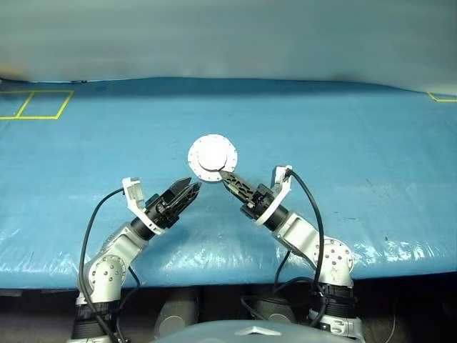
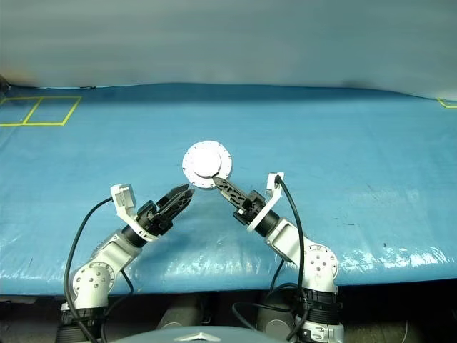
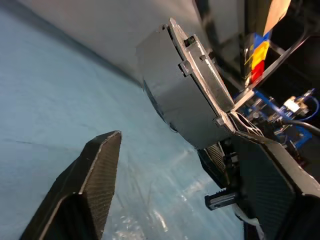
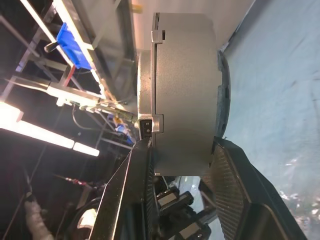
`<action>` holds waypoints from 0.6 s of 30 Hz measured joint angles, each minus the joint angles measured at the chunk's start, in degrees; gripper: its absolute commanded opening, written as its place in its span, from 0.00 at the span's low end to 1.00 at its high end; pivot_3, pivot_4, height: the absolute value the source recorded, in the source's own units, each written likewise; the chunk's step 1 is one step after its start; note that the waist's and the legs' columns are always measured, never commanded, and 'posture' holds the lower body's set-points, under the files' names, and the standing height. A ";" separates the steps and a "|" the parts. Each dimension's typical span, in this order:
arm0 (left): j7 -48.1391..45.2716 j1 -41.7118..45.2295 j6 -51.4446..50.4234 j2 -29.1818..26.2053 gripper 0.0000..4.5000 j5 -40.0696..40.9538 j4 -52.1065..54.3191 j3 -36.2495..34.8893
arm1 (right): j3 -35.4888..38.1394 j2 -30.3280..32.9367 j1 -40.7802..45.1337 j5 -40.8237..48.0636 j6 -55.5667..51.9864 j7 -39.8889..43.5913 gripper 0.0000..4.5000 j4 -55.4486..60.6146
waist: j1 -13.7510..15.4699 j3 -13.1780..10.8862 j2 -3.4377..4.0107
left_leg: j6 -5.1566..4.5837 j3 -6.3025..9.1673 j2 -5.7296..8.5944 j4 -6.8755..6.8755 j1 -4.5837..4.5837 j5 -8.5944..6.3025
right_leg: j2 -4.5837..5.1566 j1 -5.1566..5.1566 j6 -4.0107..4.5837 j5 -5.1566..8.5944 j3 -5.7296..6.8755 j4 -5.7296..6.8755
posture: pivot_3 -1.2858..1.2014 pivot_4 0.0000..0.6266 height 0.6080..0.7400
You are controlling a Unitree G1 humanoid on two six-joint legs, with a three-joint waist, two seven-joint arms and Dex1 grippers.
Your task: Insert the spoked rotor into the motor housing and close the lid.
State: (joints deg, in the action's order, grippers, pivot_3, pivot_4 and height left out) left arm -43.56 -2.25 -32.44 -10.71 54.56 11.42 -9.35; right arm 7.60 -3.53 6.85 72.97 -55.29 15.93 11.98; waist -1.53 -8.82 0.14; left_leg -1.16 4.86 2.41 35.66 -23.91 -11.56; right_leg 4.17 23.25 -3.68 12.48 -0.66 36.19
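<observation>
**Closed motor held up off the blue sheet by the right claw**

A blue tarp (image 1: 343, 164) covers the whole work surface, with yellow tape lines (image 1: 36, 104) at its far left corner; its near edge drops away into shadow.

The motor housing (image 4: 182, 90) is held in the air above the tarp, tipped so that the lid (image 1: 212, 157), plain silver with a raised centre, faces the head camera. The lid sits flat on the housing, so the copper windings and the spoked rotor are hidden from sight; whether the rotor is inside cannot be told.

The right gripper (image 1: 230, 178) pinches the housing at its lower edge, one finger on each flat face, as the right wrist view shows.

The left gripper (image 1: 187, 190) is just beside the housing, lower and to its left, not touching it, its fingers spread apart. In the left wrist view both fingers are sharp.
</observation>
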 measured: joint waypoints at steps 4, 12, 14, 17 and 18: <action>1.91 -0.16 -2.07 3.34 0.99 4.39 -0.01 -0.80 | -1.10 1.74 0.20 0.30 -0.49 -0.91 0.29 0.05 | 0.04 -0.02 -0.03 | 0.00 0.00 0.01 0.06 0.00 0.00 | 0.00 -0.05 -0.01 -0.01 0.00 0.00 | 0.52 0.24 1.00; 6.29 1.89 -4.91 10.26 0.99 11.77 -2.76 -1.41 | -1.26 3.99 0.20 0.69 -0.25 -3.07 0.29 0.83 | 0.06 -0.04 -0.06 | -0.01 0.02 0.00 0.19 0.00 0.00 | -0.06 -0.14 -0.03 -0.01 0.00 0.05 | 0.52 0.24 1.00; 8.22 3.49 -4.88 12.54 0.99 13.00 -4.51 -1.76 | -1.10 4.32 0.19 0.75 -0.18 -3.56 0.29 1.12 | 0.12 -0.05 -0.07 | -0.02 0.03 0.01 0.26 0.01 -0.01 | -0.06 -0.19 -0.08 -0.04 0.00 0.04 | 0.52 0.24 1.00; 11.01 6.39 -5.54 14.47 0.99 15.40 -7.74 -2.13 | -1.01 4.55 0.14 0.76 -0.07 -4.56 0.29 1.31 | 0.24 -0.10 -0.16 | -0.03 0.07 0.00 0.33 0.02 -0.01 | -0.11 -0.27 -0.32 0.08 0.01 0.03 | 0.52 0.24 1.00; 11.56 7.07 -5.95 14.41 0.99 15.87 -8.77 -2.18 | -0.98 4.70 0.11 0.75 -0.03 -5.01 0.29 1.30 | 0.24 -0.10 -0.16 | -0.03 0.07 0.00 0.33 0.03 -0.01 | -0.11 -0.27 -0.32 0.08 0.01 0.03 | 0.52 0.24 1.00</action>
State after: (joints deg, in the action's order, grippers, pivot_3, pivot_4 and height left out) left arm -31.99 4.82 -38.38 3.70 70.43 2.65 -11.53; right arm 6.61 1.17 6.96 73.72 -55.32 10.92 13.29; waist -1.29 -8.92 -0.02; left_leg -1.19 4.93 2.41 35.99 -23.88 -11.57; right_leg 4.06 22.97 -4.00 12.55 -0.65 36.22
